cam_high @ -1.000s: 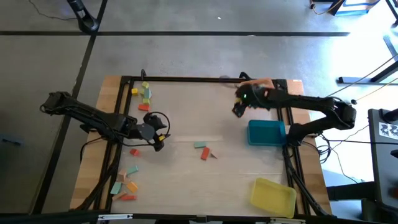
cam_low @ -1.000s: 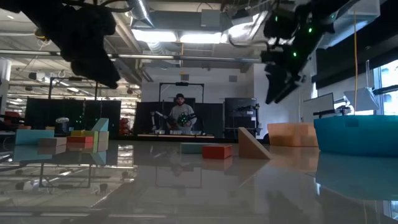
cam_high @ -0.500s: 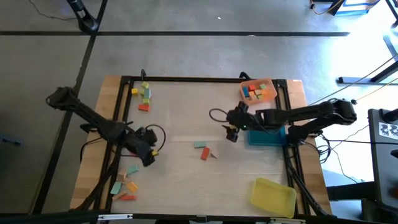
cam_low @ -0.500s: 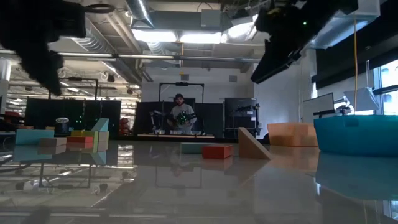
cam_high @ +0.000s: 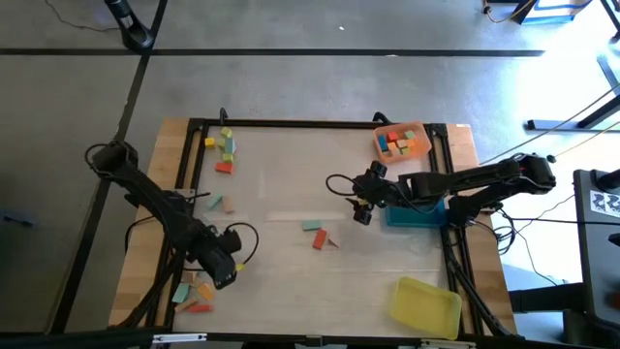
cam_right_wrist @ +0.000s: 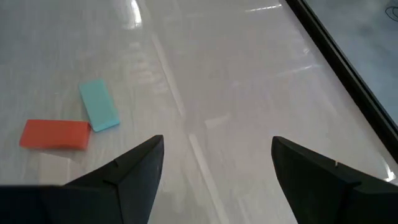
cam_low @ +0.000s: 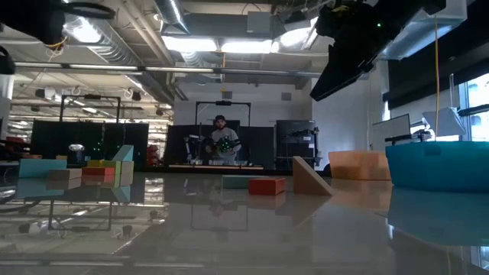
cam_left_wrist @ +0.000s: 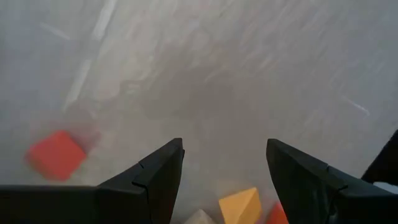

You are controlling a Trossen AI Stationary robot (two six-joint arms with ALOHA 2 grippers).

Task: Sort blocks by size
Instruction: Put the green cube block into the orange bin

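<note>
My left gripper [cam_high: 223, 275] hangs open, pointing down over the near-left pile of blocks [cam_high: 194, 293]. Its wrist view shows a red block [cam_left_wrist: 56, 154] and a yellow-orange block [cam_left_wrist: 239, 204] on the table below the open fingers [cam_left_wrist: 224, 146]. My right gripper [cam_high: 360, 210] is open above the table, right of centre. Ahead of it lie a teal bar [cam_right_wrist: 99, 104] and a red bar [cam_right_wrist: 55, 134], flat on the table, with a tan wedge [cam_high: 333, 242] beside them. Nothing is between either pair of fingers.
More blocks lie at the far left [cam_high: 225, 147] and two small ones at left centre [cam_high: 221, 204]. An orange tray [cam_high: 422, 147] with blocks stands far right. A blue tray [cam_high: 422, 215] sits under my right arm and a yellow tray [cam_high: 426, 305] near right. A black frame [cam_high: 320, 123] rims the table.
My left gripper has swung from left centre toward the table's near edge, over the near-left pile, and has tipped to point down. My right gripper has come from beside the orange tray toward the near edge, to right of centre, then stopped. Both have stayed open.
</note>
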